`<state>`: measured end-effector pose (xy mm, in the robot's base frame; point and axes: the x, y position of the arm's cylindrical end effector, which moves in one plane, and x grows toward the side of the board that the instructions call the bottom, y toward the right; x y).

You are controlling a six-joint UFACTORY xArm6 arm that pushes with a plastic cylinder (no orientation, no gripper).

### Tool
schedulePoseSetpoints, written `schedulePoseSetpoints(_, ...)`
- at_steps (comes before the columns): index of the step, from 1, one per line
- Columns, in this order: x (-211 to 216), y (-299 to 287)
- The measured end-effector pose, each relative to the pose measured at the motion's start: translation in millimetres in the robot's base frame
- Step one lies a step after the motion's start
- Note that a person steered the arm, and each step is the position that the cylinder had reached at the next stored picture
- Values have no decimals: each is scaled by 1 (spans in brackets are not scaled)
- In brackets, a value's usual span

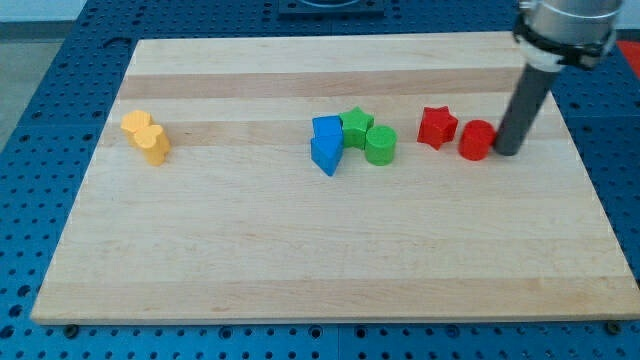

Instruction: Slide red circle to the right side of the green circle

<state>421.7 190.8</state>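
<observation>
Straight dark grey rod, smooth, cylindrical; my tip point(506, 151) plain, blunt. Silver-grey metal collar above, dark band around it.

Our arm enters from the view's top right — only its grey wrist housing shows there, cut off by the frame edge. From it the dark rod drops almost upright, leaning slightly toward the view's left, and my tip point(507, 152) rests low — at counter height.

Pale wooden board point(300, 250), matt grain; red circle point(476, 140) smooth, slightly glossy.
</observation>
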Motion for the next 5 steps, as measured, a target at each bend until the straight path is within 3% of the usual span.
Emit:
schedulePoseSetpoints(3, -1, 7)
schedulePoseSetpoints(5, -1, -58)
